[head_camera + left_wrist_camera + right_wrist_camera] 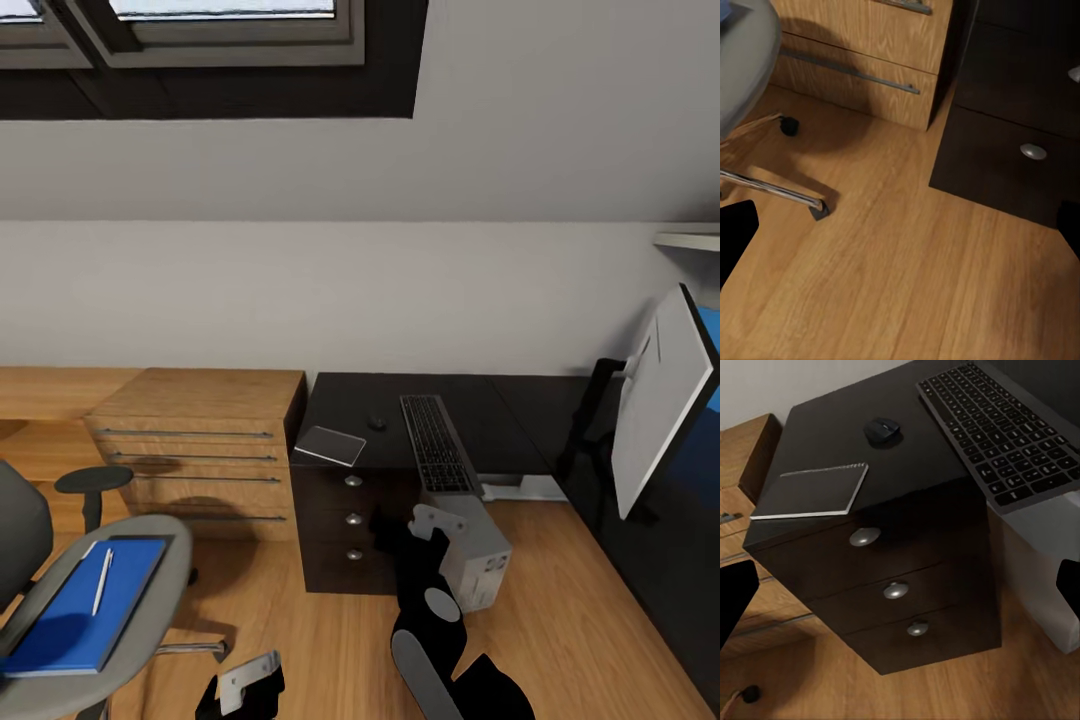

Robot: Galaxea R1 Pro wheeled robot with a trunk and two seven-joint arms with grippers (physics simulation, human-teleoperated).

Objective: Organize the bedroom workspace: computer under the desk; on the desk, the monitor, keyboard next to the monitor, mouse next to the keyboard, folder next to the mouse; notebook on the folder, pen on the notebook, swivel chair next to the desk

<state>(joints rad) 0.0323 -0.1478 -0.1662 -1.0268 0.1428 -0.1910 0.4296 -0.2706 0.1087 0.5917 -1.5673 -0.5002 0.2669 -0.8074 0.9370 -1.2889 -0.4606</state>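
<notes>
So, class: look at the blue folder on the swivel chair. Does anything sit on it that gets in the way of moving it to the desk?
Yes. A pen lies on top of the folder, which rests on the swivel chair seat. The desk beyond already holds the notebook, mouse and keyboard.

Bench (500,405) near-black with silver round drawer knobs (864,536); on it a dark grey keyboard (436,443) with black keys, black mouse (376,423), and a grey-covered notebook (331,445) with white page edges. Swivel chair (150,640) has a light grey seat and darker grey back, carrying a bright blue folder (85,610) with a white pen (102,580) on it; computer (480,560) case is light grey. Wood-grain floor (915,285) and drawer cabinet (200,450) both warm tan-orange, cabinet handles grey; monitor (665,400) back is white with a black edge; wall off-white.
</notes>
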